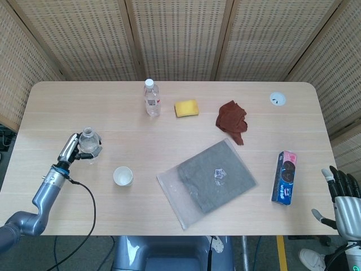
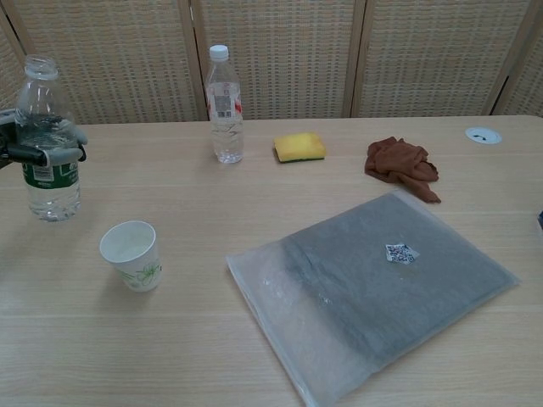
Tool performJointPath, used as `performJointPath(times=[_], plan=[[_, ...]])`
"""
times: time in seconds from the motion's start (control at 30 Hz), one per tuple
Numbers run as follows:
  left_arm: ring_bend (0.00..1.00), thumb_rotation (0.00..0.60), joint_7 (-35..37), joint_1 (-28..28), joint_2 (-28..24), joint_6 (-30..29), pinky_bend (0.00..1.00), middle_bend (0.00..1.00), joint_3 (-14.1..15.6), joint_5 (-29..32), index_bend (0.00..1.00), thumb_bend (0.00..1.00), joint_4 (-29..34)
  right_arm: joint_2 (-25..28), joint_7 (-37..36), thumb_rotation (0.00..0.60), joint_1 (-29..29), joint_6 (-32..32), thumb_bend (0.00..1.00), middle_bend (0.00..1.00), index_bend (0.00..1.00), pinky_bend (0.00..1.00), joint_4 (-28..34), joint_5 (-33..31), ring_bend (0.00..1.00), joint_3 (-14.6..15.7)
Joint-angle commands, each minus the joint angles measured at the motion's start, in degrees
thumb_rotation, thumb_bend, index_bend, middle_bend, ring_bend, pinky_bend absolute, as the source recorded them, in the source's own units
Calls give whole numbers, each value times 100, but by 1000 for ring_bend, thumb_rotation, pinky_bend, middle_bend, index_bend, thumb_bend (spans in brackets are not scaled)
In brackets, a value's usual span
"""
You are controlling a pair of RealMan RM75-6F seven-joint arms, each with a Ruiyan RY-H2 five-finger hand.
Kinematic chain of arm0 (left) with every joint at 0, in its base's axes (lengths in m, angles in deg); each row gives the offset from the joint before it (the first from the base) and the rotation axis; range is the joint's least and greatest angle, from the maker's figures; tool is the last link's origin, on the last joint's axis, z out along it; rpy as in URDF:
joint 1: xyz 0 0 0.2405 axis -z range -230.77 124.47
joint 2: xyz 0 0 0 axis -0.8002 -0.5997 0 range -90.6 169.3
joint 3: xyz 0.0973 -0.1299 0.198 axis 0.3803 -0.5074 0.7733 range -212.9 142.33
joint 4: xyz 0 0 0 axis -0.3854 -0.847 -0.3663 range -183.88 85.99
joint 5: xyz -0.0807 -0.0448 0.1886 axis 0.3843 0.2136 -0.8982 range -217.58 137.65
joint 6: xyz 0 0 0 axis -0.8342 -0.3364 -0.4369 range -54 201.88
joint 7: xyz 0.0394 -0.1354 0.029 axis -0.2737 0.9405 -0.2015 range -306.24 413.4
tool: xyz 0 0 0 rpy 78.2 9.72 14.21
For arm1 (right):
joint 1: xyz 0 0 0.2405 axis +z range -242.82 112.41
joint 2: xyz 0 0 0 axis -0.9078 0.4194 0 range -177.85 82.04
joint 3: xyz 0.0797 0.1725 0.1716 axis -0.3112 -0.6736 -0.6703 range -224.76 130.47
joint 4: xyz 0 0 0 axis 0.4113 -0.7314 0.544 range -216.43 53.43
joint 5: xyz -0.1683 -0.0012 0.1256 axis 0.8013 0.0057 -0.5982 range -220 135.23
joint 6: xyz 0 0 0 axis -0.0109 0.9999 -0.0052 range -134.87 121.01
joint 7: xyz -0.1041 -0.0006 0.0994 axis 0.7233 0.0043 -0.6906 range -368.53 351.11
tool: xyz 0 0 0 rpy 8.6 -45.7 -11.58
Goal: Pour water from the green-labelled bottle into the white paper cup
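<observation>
The green-labelled bottle (image 1: 88,141) (image 2: 47,144) stands upright and uncapped near the table's left edge, partly filled with water. My left hand (image 1: 74,148) (image 2: 53,153) grips it around the middle, above the green label. The white paper cup (image 1: 123,176) (image 2: 131,254) stands upright to the right of the bottle and nearer the front edge, apart from it. My right hand (image 1: 343,199) hangs off the table's front right corner with its fingers spread, holding nothing; the chest view does not show it.
A capped red-labelled bottle (image 1: 151,99) (image 2: 225,106) stands at the back, with a yellow sponge (image 1: 186,108) and a brown cloth (image 1: 232,121) to its right. A grey plastic bag (image 1: 210,180) lies mid-table. A cookie box (image 1: 285,176) lies at the right, a white disc (image 1: 277,99) far right.
</observation>
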Motion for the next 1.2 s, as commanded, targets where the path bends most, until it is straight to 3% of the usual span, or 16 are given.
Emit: performJointPath(times=[0.03, 0.23, 0.4, 0.77, 1.07, 1.2], plan=[[354, 600, 200, -59, 454, -203, 435, 531, -129, 77, 612, 571, -413, -5, 3, 600, 7, -15, 0, 0, 0, 0, -7, -12, 0, -2], [354, 600, 729, -102, 1073, -298, 432, 531, -218, 131, 578, 509, -1110, -18, 7, 600, 29, -68, 0, 0, 0, 0, -23, -51, 0, -7], [354, 600, 1064, -94, 1372, -287, 431, 530, -224, 98, 468, 499, -1501, -21, 10, 600, 42, -97, 0, 0, 0, 0, -29, -78, 0, -14], [354, 600, 1423, -81, 1787, -255, 404, 529, -104, -68, 408, 426, -2162, -45, 40, 600, 65, -159, 0, 0, 0, 0, -48, -102, 0, -1], [354, 600, 1641, -92, 1934, -241, 350, 470, -26, -163, 390, 370, -2457, -65, 68, 600, 90, -212, 0, 0, 0, 0, -52, -127, 0, 2], [314, 600, 1736, -134, 1986, -301, 298, 368, 73, -267, 305, 320, -2573, -68, 83, 600, 92, -213, 0, 0, 0, 0, -48, -115, 0, 11]])
